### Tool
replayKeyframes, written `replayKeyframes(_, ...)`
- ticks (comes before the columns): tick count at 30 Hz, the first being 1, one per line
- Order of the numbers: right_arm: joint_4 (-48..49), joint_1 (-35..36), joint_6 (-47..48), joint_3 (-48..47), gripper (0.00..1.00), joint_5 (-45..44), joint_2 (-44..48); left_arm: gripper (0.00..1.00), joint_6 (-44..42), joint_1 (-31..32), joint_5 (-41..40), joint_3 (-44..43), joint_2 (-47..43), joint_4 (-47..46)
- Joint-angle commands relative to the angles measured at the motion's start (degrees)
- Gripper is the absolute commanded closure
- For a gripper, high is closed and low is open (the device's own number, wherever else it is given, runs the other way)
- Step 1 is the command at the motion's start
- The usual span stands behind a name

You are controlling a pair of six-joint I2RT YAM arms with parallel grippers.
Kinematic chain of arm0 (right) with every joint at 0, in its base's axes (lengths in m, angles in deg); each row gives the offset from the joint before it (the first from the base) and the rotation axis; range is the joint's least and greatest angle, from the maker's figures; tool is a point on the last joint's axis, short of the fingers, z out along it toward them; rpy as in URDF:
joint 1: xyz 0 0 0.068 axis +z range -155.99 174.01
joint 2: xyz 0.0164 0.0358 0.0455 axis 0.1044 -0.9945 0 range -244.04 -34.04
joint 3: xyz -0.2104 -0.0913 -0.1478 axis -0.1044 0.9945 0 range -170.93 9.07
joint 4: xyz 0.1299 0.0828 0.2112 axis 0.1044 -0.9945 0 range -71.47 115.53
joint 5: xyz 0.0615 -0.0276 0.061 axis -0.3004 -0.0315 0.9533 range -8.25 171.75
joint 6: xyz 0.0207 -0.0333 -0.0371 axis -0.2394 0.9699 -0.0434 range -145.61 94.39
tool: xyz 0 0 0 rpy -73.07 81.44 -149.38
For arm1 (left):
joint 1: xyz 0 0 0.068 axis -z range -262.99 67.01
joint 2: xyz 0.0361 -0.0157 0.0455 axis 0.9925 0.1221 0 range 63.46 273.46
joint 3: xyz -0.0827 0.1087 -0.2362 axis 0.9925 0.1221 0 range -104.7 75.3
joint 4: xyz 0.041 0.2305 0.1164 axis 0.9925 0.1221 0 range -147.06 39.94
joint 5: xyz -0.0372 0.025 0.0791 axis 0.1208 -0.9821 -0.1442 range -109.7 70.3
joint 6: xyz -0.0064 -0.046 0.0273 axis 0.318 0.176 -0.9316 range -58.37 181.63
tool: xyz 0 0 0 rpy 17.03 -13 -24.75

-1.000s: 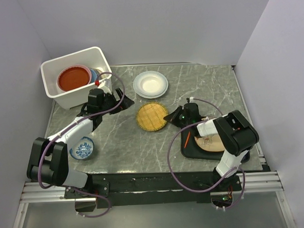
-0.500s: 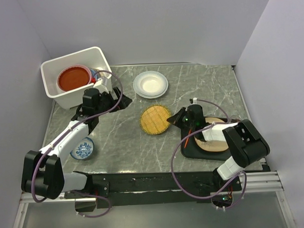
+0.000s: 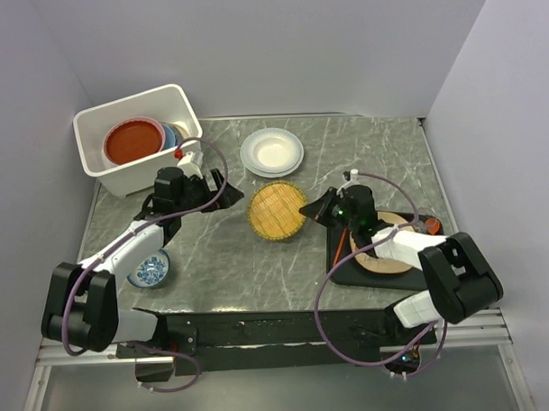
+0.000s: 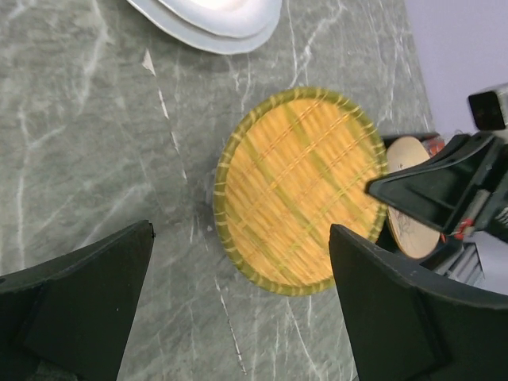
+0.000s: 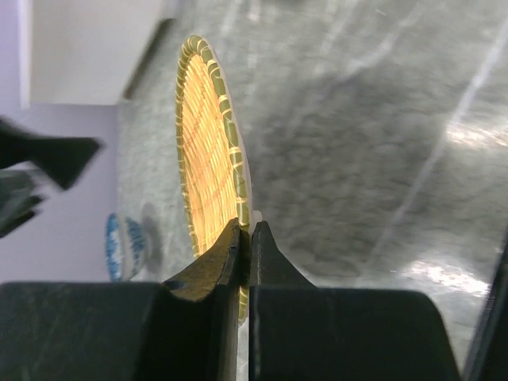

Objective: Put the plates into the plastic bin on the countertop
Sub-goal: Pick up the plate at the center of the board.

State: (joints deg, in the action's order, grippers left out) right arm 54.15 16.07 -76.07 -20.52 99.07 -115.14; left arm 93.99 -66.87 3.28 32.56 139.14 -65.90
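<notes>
My right gripper (image 3: 306,211) is shut on the right rim of the woven yellow plate (image 3: 276,211), holding it at the middle of the countertop (image 3: 372,157). In the right wrist view my fingers (image 5: 244,226) pinch the rim of the plate (image 5: 202,159). My left gripper (image 3: 220,183) is open and empty, just left of that plate (image 4: 298,186). The white plastic bin (image 3: 120,179) at the back left holds a red-orange plate (image 3: 132,141), with a pink and a light blue plate beneath. A white plate (image 3: 272,152) lies behind the woven one. A cream plate (image 3: 384,251) lies on a black tray.
The flat black tray (image 3: 349,270) sits at the front right under my right arm. A small blue-and-white bowl (image 3: 150,268) stands at the front left beside my left arm. Grey walls close in the back and both sides.
My left gripper barely moved, staying just left of the woven plate. My right gripper kept its hold on the plate, shifting it slightly.
</notes>
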Motion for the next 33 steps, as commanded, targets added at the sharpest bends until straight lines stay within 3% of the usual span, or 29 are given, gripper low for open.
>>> replayKeyframes(1,4.9,-0.8,-0.3,0.5,1.00,3.6,5.6,0.04,0.3,0.1,6.3,1.1,2.7,-7.1)
replayKeyframes(14,3.5,-1.4,0.1,2.3,1.00,6.8,13.9,0.06,9.2,0.1,17.6,6.0,9.2,-26.1)
replayKeyframes(26,7.1,-1.4,-1.5,0.4,1.00,10.9,10.0,0.16,13.0,1.4,20.8,6.6,11.3,-32.6)
replayKeyframes(29,7.9,-1.4,-1.8,0.1,1.00,11.3,9.1,0.25,12.4,2.3,20.4,6.3,13.0,-32.5)
replayKeyframes(32,7.8,-1.4,-1.7,0.0,1.00,11.5,9.2,0.43,13.0,2.9,20.8,6.1,13.9,-33.5)
replayKeyframes(33,7.6,-1.4,-1.8,0.1,1.00,11.5,9.2,0.55,13.0,3.0,21.0,5.9,14.7,-33.7)
